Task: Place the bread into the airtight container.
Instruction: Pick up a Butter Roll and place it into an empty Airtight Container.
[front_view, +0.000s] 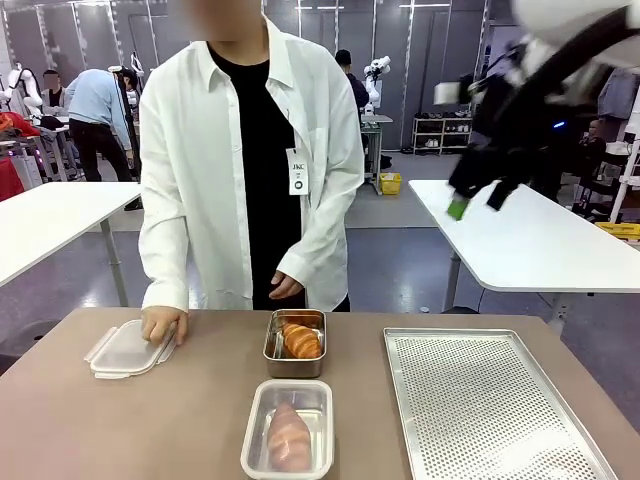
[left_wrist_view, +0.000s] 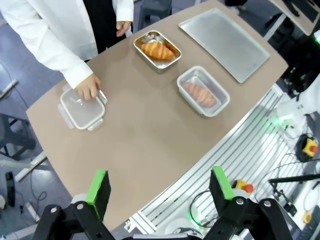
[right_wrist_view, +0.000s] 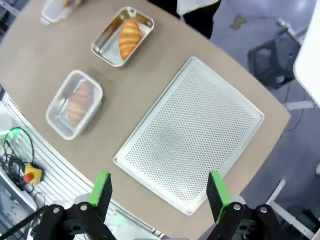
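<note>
Brown tabletop (front_view: 200, 420) up front, and on it a clear plastic airtight container (front_view: 288, 428) near the robot's edge with a croissant (front_view: 287, 437) already lying inside. Just behind it is a small metal tin (front_view: 294, 343) with a second, golden croissant (front_view: 301, 341). To the right lies a perforated baking tray (front_view: 490, 405). The person's hand (front_view: 160, 324) rests on the container lid (front_view: 126, 349) off to the left. The right gripper (front_view: 475, 200) hangs high at upper right, blurry, one green pad showing.

Left wrist view: the left gripper (left_wrist_view: 160, 190) hovers way above the table edge with its green-padded fingers (left_wrist_view: 99, 186) spread wide, nothing between them. Below are the lid (left_wrist_view: 80, 107) under the hand (left_wrist_view: 89, 86), the tin (left_wrist_view: 157, 49) and the filled container (left_wrist_view: 203, 91).

Right wrist view: the right gripper (right_wrist_view: 159, 194) is also spread apart and empty, high over the baking tray (right_wrist_view: 192, 132). The container (right_wrist_view: 75, 103) with its croissant (right_wrist_view: 80, 102) sits left of the tray, the tin (right_wrist_view: 122, 36) beyond.
</note>
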